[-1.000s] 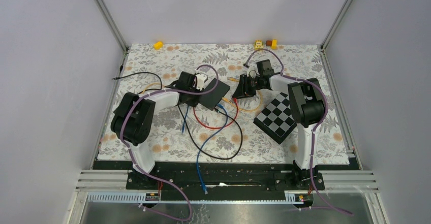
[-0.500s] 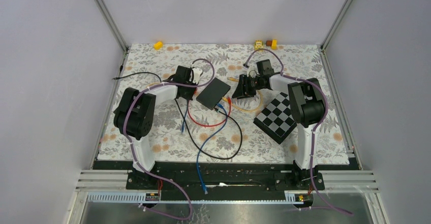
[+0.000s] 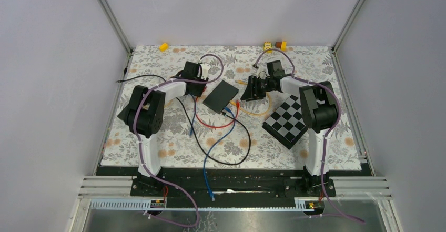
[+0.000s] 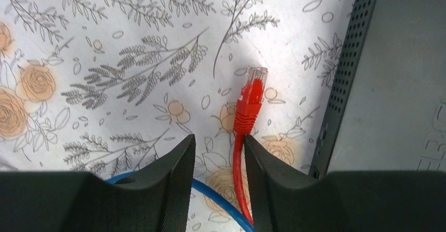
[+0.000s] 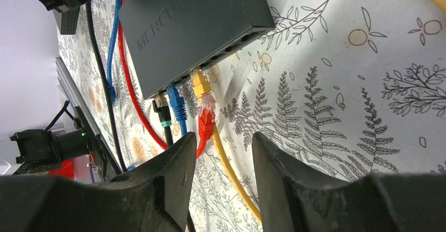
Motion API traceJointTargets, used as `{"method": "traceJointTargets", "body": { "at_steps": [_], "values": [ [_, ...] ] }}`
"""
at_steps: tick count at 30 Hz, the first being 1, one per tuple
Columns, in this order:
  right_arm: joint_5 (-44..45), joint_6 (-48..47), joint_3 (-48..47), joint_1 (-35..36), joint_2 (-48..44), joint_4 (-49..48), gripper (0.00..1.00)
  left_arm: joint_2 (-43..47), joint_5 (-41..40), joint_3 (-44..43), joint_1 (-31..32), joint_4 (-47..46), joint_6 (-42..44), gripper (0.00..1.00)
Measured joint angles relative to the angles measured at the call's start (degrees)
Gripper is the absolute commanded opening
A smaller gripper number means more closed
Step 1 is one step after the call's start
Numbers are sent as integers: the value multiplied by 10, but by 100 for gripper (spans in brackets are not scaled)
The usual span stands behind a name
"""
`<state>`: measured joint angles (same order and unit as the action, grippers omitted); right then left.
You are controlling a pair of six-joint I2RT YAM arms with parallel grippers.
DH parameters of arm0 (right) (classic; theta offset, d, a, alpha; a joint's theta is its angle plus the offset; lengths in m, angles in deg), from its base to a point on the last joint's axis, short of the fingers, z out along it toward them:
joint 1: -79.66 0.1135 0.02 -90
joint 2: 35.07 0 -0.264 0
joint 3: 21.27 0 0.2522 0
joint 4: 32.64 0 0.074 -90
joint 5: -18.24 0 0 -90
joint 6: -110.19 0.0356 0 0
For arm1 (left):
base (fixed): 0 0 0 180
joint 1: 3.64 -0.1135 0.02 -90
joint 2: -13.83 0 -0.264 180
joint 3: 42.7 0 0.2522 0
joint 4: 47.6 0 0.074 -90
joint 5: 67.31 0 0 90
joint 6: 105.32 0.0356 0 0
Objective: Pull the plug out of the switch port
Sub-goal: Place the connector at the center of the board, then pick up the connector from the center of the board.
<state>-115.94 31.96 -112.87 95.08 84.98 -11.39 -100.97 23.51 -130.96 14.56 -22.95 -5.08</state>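
Top view, compared with a second ago: my left gripper (image 3: pixel 195 79) has come off the left edge of the switch (image 3: pixel 221 96) and now hangs toward the rear left of the worktop (image 3: pixel 336 137). The loop of red cable (image 3: pixel 213 128) in front of the switch has drawn in. My right gripper (image 3: pixel 251 91) has kept its place just right of the switch.

Left wrist view: the fingers stand parted and hold nothing. A second red plug (image 4: pixel 251 103) lies loose just beyond them, beside the switch's vented side.

Right wrist view: these fingers are also apart and empty. Only here can I read the port row: a black plug (image 5: pixel 162 112), a blue plug (image 5: pixel 176 103) and a yellow plug (image 5: pixel 201 84) sit at the ports. The red plug (image 5: pixel 206 119) lies out of the row on the worktop, with its clear tip toward the switch.
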Motion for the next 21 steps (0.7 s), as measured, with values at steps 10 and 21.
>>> {"method": "traceJointTargets", "body": {
  "at_steps": [10,21],
  "values": [
    [-3,0,-1,-6,0,4,49,-23,21,-35,-2,7,10,46],
    [-10,0,-1,-11,0,6,48,-40,83,-64,-3,32,32,51]
  ]
}}
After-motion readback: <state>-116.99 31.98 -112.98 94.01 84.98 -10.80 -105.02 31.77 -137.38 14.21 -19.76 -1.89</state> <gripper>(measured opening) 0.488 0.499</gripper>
